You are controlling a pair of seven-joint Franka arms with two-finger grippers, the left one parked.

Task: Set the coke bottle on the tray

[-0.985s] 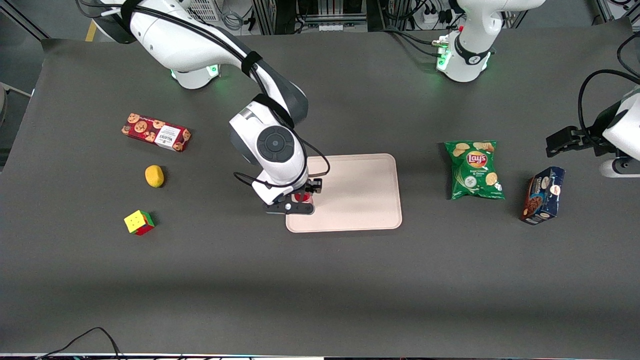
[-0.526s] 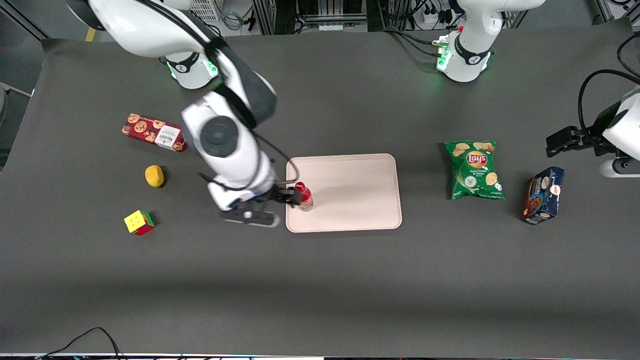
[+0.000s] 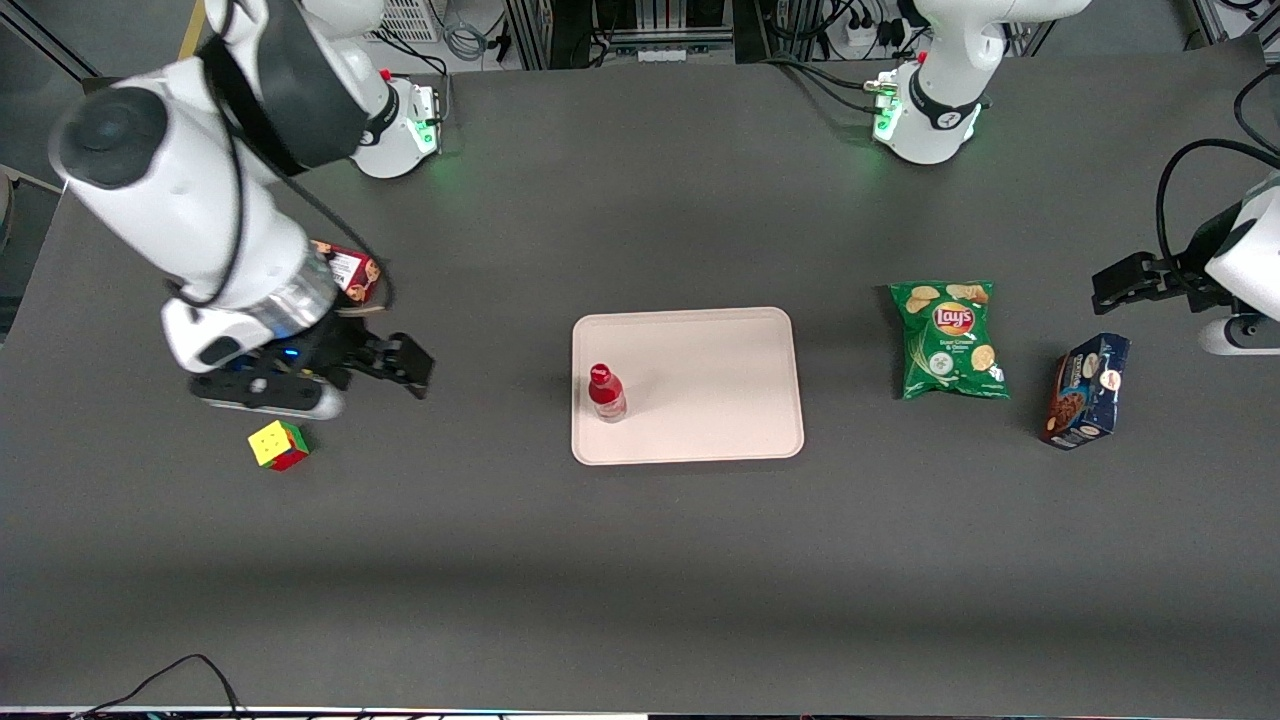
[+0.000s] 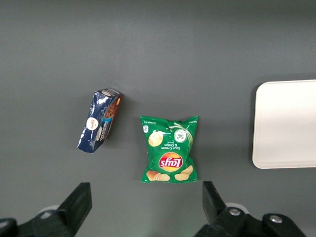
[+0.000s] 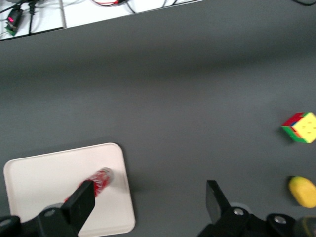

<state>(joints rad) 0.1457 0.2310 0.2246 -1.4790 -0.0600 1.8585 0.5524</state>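
Observation:
The small red coke bottle (image 3: 605,391) stands upright on the pale beige tray (image 3: 720,390), near the tray's edge toward the working arm's end. In the right wrist view the bottle (image 5: 100,179) and the tray (image 5: 44,187) both show. My right gripper (image 3: 395,365) is open and empty. It hangs above the bare table well away from the tray, toward the working arm's end, with nothing between its fingers (image 5: 148,210).
A colour cube (image 3: 278,444) lies next to the gripper, nearer the front camera; it also shows in the wrist view (image 5: 300,127) with a yellow lemon (image 5: 302,191). A red cookie box (image 3: 350,272) is partly hidden by the arm. A green chips bag (image 3: 948,339) and dark blue box (image 3: 1086,390) lie toward the parked arm's end.
The gripper let go of the bottle, which now stands on the tray. The arm then rose and swung away toward the working arm's end, now covering the lemon in the front view.

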